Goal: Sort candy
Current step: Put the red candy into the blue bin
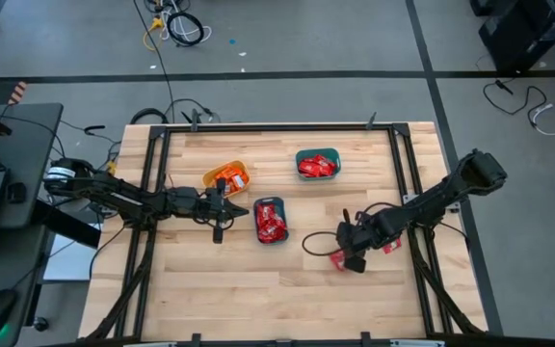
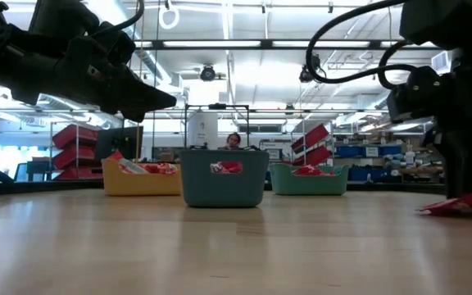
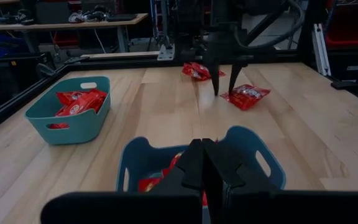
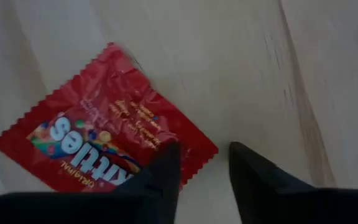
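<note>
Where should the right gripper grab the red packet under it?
Take the red packet by its near crimped corner, from straight above. It lies flat on the table, so only a thin edge offers a pinch. The right gripper already hovers there, one finger over that corner.

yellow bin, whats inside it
The yellow bin holds orange-and-white packets, with some red showing over its rim in the low view. What lies beneath that top layer is covered. The shut left gripper hovers nearby.
</note>
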Tool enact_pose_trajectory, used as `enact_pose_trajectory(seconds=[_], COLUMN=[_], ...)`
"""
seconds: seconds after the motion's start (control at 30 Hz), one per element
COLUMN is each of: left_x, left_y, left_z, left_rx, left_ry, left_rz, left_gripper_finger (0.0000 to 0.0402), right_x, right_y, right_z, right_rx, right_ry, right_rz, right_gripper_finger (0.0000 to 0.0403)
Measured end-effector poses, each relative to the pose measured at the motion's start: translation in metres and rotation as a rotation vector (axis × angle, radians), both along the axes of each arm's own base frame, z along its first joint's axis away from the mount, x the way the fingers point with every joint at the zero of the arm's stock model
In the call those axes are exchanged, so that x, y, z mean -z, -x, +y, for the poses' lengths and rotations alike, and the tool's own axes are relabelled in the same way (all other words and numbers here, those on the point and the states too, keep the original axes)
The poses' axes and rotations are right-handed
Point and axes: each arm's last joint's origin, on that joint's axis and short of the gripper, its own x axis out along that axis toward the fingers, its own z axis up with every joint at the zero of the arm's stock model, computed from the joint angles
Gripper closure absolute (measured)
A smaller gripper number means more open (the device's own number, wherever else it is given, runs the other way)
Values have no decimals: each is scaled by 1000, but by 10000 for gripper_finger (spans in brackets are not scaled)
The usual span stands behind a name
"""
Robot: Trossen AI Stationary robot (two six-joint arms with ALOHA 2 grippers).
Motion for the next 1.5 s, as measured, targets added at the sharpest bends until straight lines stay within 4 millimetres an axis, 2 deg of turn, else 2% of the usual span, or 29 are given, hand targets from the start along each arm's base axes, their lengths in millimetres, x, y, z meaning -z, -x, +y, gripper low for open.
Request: enact_pose_trajectory(seconds=[0.2,0.37,0.57,0.7,0.93,1.13,1.3,1.5], left_x=[0,0,0,0,0,0,0,0], left_y=[0,0,0,0,0,0,0,0], left_z=[0,0,0,0,0,0,0,0], left_rx=[0,0,0,0,0,0,0,0], left_ry=[0,0,0,0,0,0,-1,-1], left_rz=[0,0,-3,-3,-4,-4,-2,-2], left_gripper_finger=[399,399,399,399,399,399,399,399], right_x=[3,-10,-49,-74,-90,-88,-63,-42], right_y=[1,-5,-25,-52,-104,-134,-148,-157], right_z=[-2,0,2,2,-11,-19,-17,-16], right_rx=[20,15,2,2,-31,-89,-127,-128], right_ry=[-5,15,98,159,239,244,153,142], right_rz=[-16,-46,-254,-446,-691,-696,-621,-572], right_gripper_finger=[392,399,402,403,403,403,403,403])
